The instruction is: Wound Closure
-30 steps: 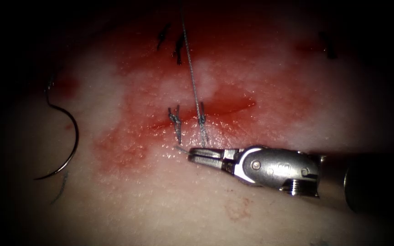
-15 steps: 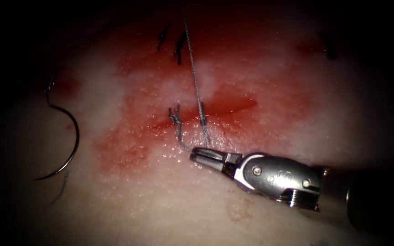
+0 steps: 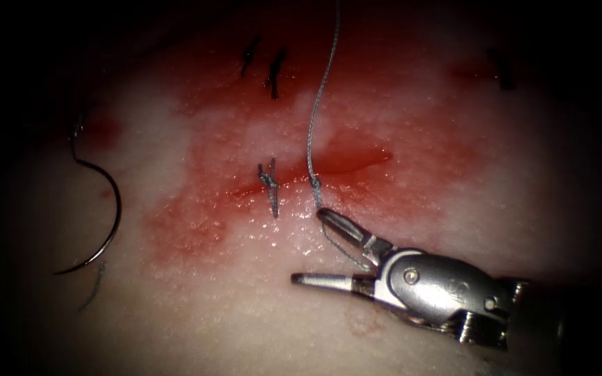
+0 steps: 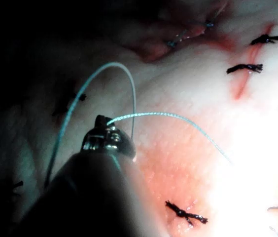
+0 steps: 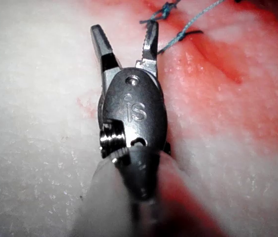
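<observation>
- Right tool: we find its jaws wide apart, holding nothing.
- Left tool: clamped on the thread.
- Needle: lying loose on the tissue, left of the cut.
- Progress: we judge one stitch finished, a second knot underway.

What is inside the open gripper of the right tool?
The right gripper is open with nothing clamped; bare tissue shows in the gap. A short bit of thread lies there, running under the upper jaw, its free end showing near the base of the jaws.
</observation>
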You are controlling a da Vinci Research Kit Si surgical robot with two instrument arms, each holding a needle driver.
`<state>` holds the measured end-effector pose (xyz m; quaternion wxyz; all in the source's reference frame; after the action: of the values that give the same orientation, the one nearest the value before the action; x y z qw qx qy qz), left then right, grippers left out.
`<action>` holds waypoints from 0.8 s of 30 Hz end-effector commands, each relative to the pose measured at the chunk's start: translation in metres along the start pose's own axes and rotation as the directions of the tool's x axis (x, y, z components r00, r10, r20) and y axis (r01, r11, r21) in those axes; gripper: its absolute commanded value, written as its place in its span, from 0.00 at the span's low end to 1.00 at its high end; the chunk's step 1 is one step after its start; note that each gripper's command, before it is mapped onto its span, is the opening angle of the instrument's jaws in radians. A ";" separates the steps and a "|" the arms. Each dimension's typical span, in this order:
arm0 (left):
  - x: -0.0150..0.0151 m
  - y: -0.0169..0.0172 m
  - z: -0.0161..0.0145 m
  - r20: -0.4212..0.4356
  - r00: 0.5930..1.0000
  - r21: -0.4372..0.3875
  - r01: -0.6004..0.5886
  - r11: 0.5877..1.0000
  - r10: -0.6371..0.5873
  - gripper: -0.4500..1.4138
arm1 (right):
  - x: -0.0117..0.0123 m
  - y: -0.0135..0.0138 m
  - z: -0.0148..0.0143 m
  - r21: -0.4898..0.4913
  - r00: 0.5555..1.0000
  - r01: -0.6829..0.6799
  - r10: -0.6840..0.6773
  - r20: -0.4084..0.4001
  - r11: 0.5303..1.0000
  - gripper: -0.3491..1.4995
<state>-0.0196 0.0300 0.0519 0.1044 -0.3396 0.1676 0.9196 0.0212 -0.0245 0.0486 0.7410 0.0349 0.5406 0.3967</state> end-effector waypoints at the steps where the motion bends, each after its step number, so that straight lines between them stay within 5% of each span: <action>1: 0.0006 -0.0002 0.0003 -0.004 1.000 0.006 -0.002 1.000 0.002 0.00 | 0.0005 -0.0006 0.0004 0.003 0.997 -0.078 0.078 -0.010 0.997 0.90; 8: 0.0045 0.0000 -0.0032 -0.023 1.000 0.035 -0.012 0.999 0.013 0.00 | 0.0031 0.0006 0.0009 -0.062 0.972 -0.233 0.234 0.008 0.970 0.84; 15: 0.0074 -0.0003 -0.0060 -0.039 0.999 0.042 -0.010 0.999 0.012 0.00 | 0.0015 0.0025 0.0028 -0.150 0.967 -0.224 0.239 0.091 0.963 0.96; 24: 0.0080 -0.0003 -0.0065 -0.039 0.999 0.047 -0.015 0.999 0.017 0.00 | 0.0002 0.0045 0.0059 -0.201 0.970 -0.210 0.229 0.077 0.957 0.99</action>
<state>-0.0211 0.0278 0.0414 0.1017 -0.3533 0.1922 0.9099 0.0229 -0.0189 0.0524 0.7215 0.0391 0.4529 0.5224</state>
